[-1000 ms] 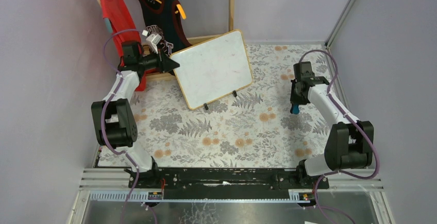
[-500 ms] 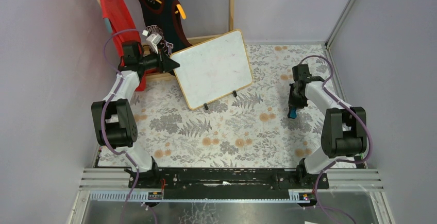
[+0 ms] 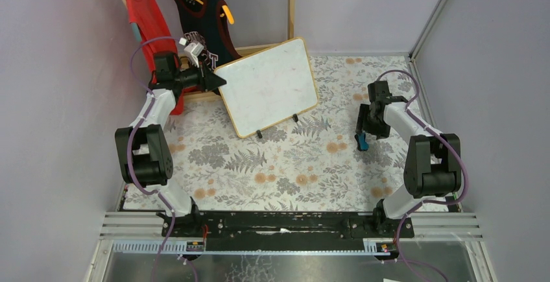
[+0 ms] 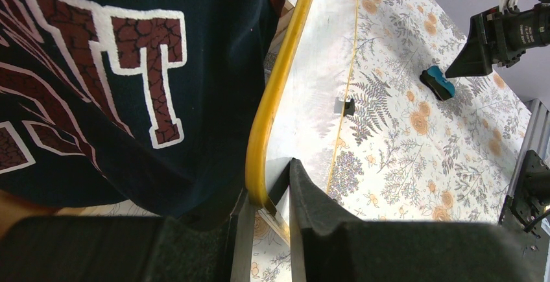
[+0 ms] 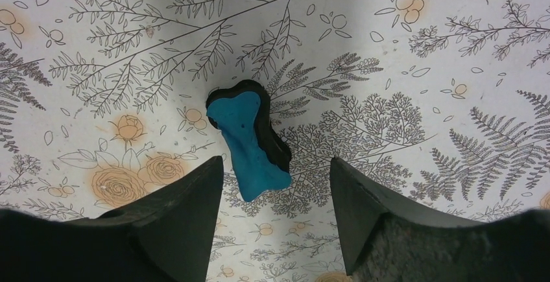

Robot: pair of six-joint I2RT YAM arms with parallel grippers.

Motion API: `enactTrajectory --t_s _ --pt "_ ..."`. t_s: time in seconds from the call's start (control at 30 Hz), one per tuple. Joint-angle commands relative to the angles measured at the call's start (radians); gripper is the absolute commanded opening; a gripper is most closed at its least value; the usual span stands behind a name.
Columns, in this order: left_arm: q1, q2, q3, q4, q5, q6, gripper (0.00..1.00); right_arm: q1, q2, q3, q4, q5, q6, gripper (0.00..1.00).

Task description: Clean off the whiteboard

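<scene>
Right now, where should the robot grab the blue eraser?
Pinch the eraser across its narrow middle, coming straight down from above. It lies flat on the table, blue side up, and its waist is thinner than its ends, so the jaws probably fit there best.

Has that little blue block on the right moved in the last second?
Yes. The blue block has shifted slightly left, toward the whiteboard, away from the right wall.
</scene>
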Motion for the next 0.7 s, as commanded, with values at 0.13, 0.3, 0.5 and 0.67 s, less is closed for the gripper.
enactTrajectory --t_s 0.13,0.3,0.5,0.67 --pt "-0.016 0.033 -0.044 -0.12 -0.165 0.127 0.08 -0.004 -0.087 -0.006 0.008 0.001 0.008 0.69" --pt "-0.016 0.014 -0.009 -0.165 -0.138 0.131 0.26 -0.004 -0.083 -0.019 0.021 -0.013 0.009 0.68" --pt "-0.016 0.024 0.049 -0.24 -0.068 0.121 0.4 -0.004 -0.085 -0.031 0.033 -0.03 0.009 0.68" --pt "-0.015 0.016 0.06 -0.25 -0.035 0.099 0.48 -0.004 -0.093 -0.032 0.034 -0.03 0.008 0.67"
